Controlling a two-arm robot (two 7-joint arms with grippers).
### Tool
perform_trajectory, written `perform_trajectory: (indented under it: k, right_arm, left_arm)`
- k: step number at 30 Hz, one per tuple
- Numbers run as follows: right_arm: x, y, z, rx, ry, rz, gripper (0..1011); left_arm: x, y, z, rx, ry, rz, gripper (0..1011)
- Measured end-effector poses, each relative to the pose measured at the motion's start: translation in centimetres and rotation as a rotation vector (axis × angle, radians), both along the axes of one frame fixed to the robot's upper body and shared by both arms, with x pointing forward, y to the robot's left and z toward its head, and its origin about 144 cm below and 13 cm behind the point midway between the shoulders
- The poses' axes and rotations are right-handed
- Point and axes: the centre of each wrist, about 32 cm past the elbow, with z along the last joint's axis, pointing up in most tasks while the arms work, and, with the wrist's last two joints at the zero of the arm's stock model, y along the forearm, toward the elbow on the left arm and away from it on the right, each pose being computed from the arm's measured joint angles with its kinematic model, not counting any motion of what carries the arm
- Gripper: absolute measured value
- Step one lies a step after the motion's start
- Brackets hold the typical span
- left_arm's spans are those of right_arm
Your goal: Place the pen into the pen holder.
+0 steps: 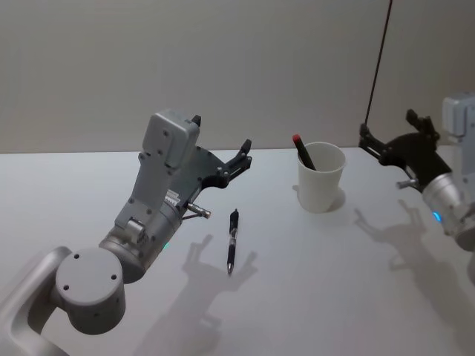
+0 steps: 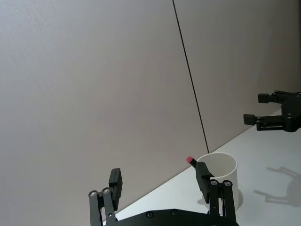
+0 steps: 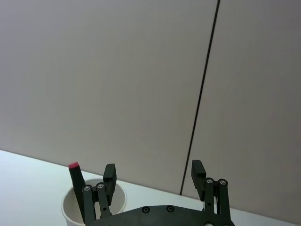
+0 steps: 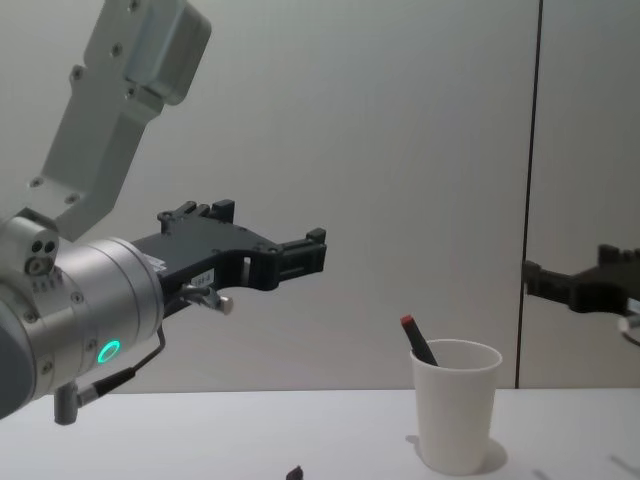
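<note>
The pen holder (image 1: 320,182) is a white paper cup standing upright on the table right of centre. The pen (image 1: 303,152), black with a red end, leans inside it with its top above the rim. The chest view shows the pen (image 4: 421,346) in the pen holder (image 4: 455,405) from the side. A second dark pen (image 1: 232,241) lies flat on the table in front of my left gripper (image 1: 243,157). That gripper hovers open and empty to the left of the cup. My right gripper (image 1: 386,126) hangs open and empty to the cup's right, above the table.
A grey wall with a dark vertical seam (image 1: 380,52) rises behind the table. A short cable with a silver connector (image 1: 197,211) juts from the left wrist. White tabletop (image 1: 334,297) stretches toward the front.
</note>
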Motion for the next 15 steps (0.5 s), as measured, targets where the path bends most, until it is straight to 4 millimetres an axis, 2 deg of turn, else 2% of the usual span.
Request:
perform_trajectory:
  k: [15]
  right_arm:
    - [-2.8, -3.4, 0.7, -0.025, 0.075, -0.044, 1002]
  left_arm:
    - [0.0, 0.0, 0.0, 0.000, 0.000, 0.000, 1003]
